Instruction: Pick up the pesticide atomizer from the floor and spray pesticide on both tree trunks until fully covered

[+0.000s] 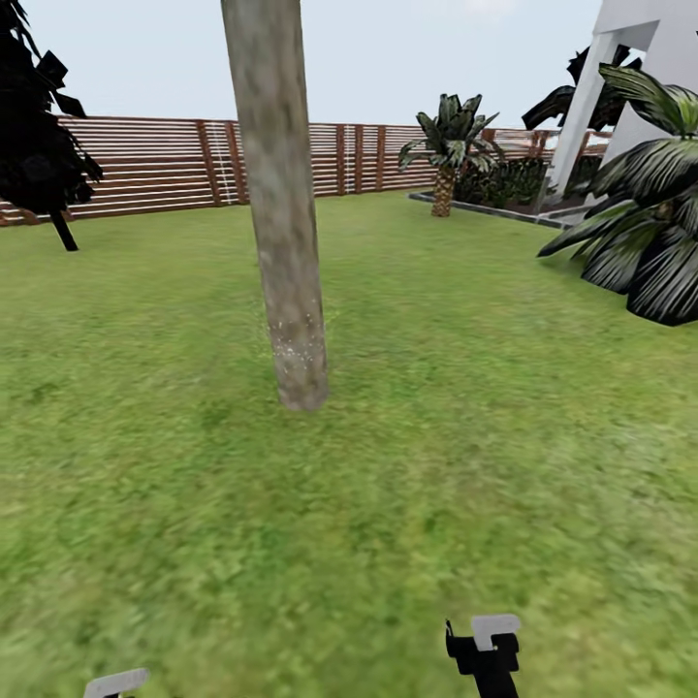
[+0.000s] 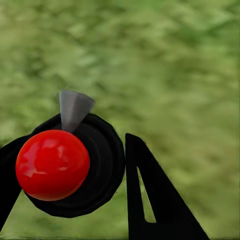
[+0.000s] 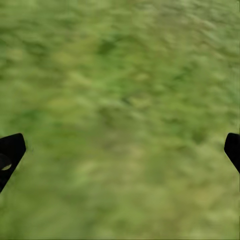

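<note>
**A:** Head view now: a thick grey-brown tree trunk (image 1: 283,208) rises from centre frame up through the upper left-centre, planted in the grass (image 1: 436,465). Low on the bark there's a dusting of tiny white specks (image 1: 296,334), so some pesticide looks to be on it, but only near the base.

**B:** And the sprayer?

**A:** In the left wrist view, centre-left: a red ball top on a black round body with a grey nozzle, the sprayer (image 2: 65,160) itself, sitting between the dark fingers of the left gripper (image 2: 70,185). The fingers look clamped on it, one at the lower left edge, one to its right.

**B:** Right side?

**A:** The right gripper (image 3: 120,155) shows just two black fingertips at the far left and far right edges of its view, spread wide, nothing between them but lawn. In the head view a dark part with a grey tip pokes up at the bottom right, another grey tip at the bottom left.

**B:** So what makes this step go well?

**A:** I'd judge the trunk is well apart from the arms, so close in first. Then aim the grey nozzle squarely at the bark and sweep upward from the speckled band, since most of the trunk looks bare. Keep the grip firm, and don't drift toward the palm (image 1: 446,145) by the fence (image 1: 155,160) at upper right.
</note>
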Motion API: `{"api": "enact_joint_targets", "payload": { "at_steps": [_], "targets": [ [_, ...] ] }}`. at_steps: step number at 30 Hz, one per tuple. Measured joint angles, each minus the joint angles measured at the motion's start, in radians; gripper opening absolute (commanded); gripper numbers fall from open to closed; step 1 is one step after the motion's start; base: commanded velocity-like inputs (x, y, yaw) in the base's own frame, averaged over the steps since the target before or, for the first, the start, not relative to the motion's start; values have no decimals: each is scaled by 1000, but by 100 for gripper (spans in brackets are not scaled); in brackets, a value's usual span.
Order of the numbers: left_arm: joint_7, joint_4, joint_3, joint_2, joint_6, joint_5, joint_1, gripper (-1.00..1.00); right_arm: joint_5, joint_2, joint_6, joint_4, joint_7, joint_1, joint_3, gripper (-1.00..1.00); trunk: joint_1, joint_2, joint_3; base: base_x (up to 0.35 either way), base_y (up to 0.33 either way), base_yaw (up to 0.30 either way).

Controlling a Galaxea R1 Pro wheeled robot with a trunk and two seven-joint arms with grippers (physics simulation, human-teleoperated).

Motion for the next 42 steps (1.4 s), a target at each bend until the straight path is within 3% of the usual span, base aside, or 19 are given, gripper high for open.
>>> {"api": "enact_joint_targets", "payload": {
  "at_steps": [17, 28, 42],
  "targets": [
    [0, 0, -1, -1, -6, -2, 0, -100, 0, 0, 0, 2, 0, 8, 0, 100, 0, 0, 10, -1, 0, 280],
    [0, 0, 0, 0, -4, 2, 0, -100, 0, 0, 0, 1, 0, 12, 1, 100, 0, 0, 16, -198, 187, 280],
    [0, 0, 0, 1, -3, 6, 0, -100, 0, 1, -2, 0, 0, 12, 1, 100, 0, 0, 16, -11, 10, 288]
  ]
}}
